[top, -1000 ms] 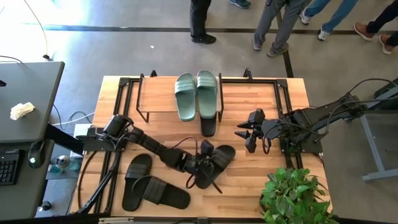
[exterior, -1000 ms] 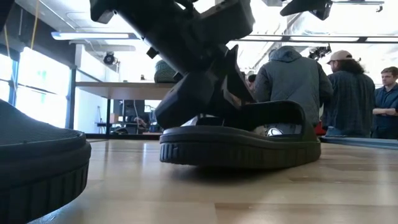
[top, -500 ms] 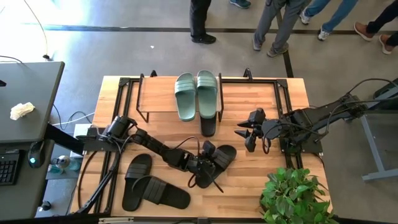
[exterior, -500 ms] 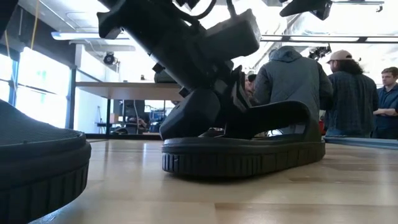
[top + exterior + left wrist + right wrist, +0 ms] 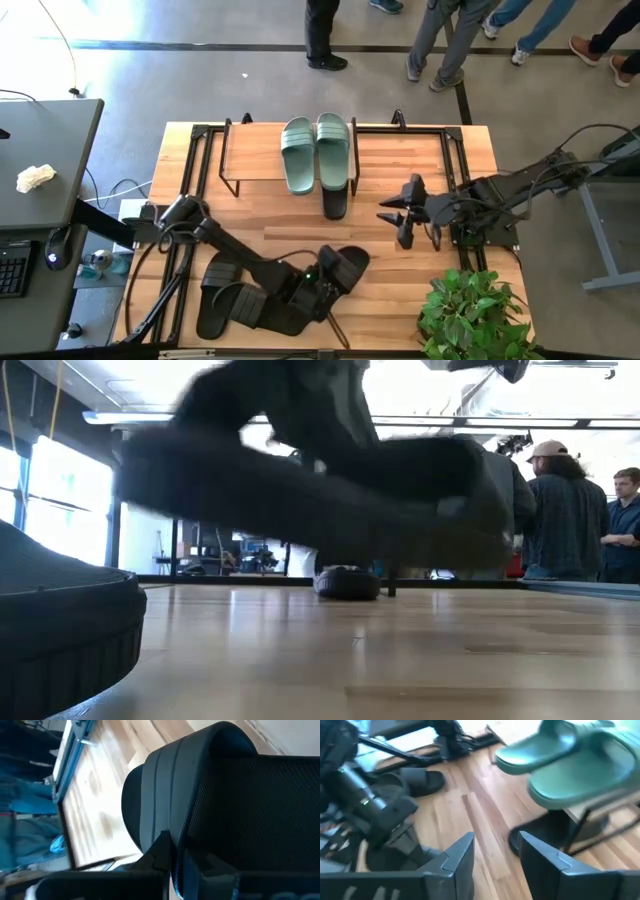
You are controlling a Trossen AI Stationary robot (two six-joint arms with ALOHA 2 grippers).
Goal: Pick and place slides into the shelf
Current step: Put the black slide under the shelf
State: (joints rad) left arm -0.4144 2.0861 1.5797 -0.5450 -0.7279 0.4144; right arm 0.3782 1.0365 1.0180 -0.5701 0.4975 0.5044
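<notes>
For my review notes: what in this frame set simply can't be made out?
- Left gripper, high view: its fingers are hidden between the wrist and the black slide, so the grip itself can't be seen.
- Low view: that slide is a motion-blurred smear.
- Black slide under the shelf: only its end shows; the green slides cover the rest.
- Left wrist view: the slide fills the right half of the picture.

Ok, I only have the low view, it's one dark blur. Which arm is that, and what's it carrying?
Observer: The left gripper, clamped on a black slide, lifted off the table.
Operator: Anything on the shelf?
Observer: The sage-green pair sits on the shelf, toward the right arm's end.
Operator: And the right arm?
Observer: The right gripper hovers open near that end, holding nothing.
</notes>
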